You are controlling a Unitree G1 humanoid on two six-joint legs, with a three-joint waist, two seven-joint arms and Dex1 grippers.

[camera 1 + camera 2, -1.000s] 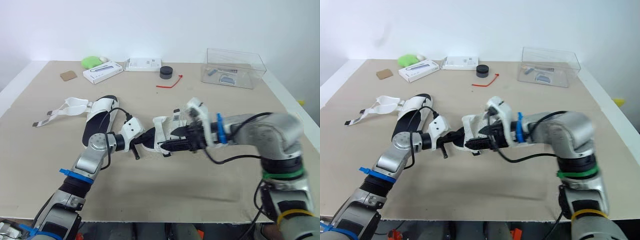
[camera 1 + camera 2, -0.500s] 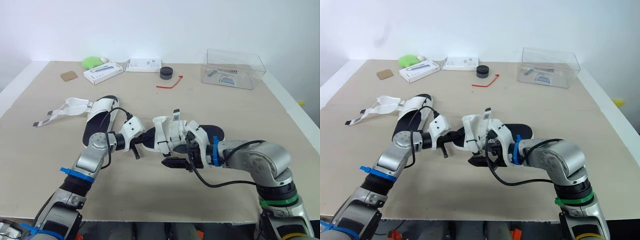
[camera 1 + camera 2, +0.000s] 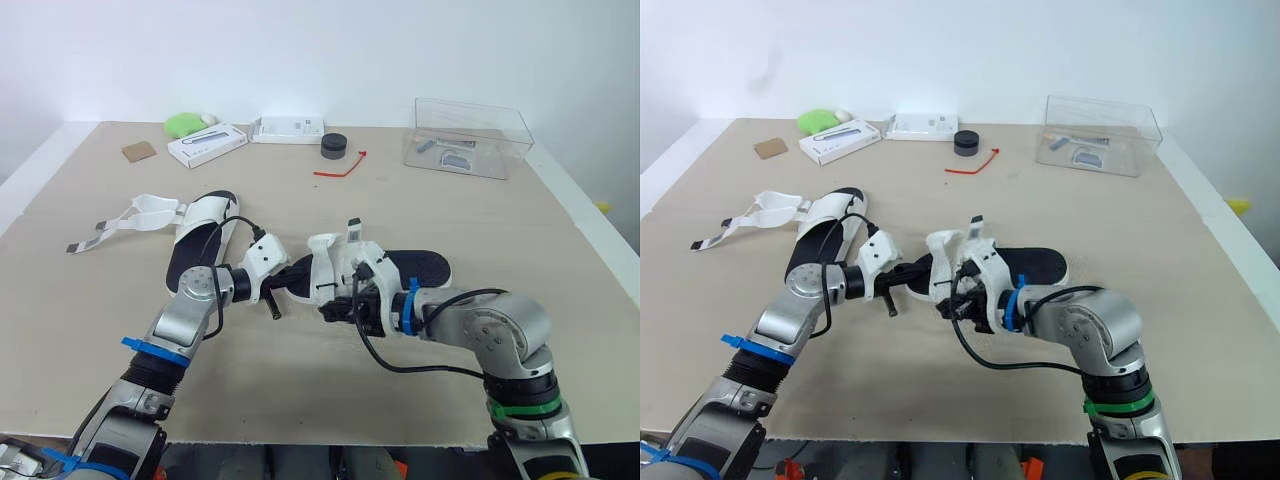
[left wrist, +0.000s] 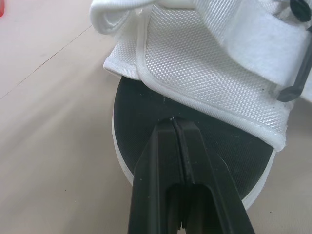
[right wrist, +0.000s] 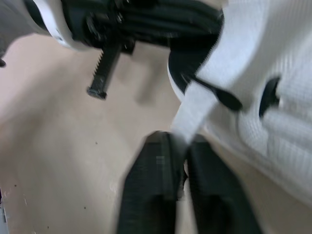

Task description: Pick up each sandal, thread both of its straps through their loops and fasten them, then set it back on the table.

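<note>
A sandal [image 3: 400, 268] with a black sole and white straps lies across the middle of the table. My left gripper [image 3: 298, 281] rests shut on top of its sole [image 4: 146, 105], the two fingers [image 4: 165, 146] pressed together with nothing between them. My right gripper [image 3: 336, 309] sits at the near side of the toe straps. In the right wrist view its fingers [image 5: 156, 161] are closed on the free end of a white strap [image 5: 195, 107]. The second sandal [image 3: 197, 232] lies to the left, its loose straps [image 3: 128, 221] spread outward.
At the back stand a clear plastic box [image 3: 468, 135], a black round puck [image 3: 332, 144], a red tie [image 3: 338, 167], two white boxes [image 3: 205, 145] [image 3: 288, 128], a green object [image 3: 182, 124] and a brown card [image 3: 137, 151].
My right gripper came down at the toe straps and closed on a strap end. The left gripper stayed shut on top of the sole.
</note>
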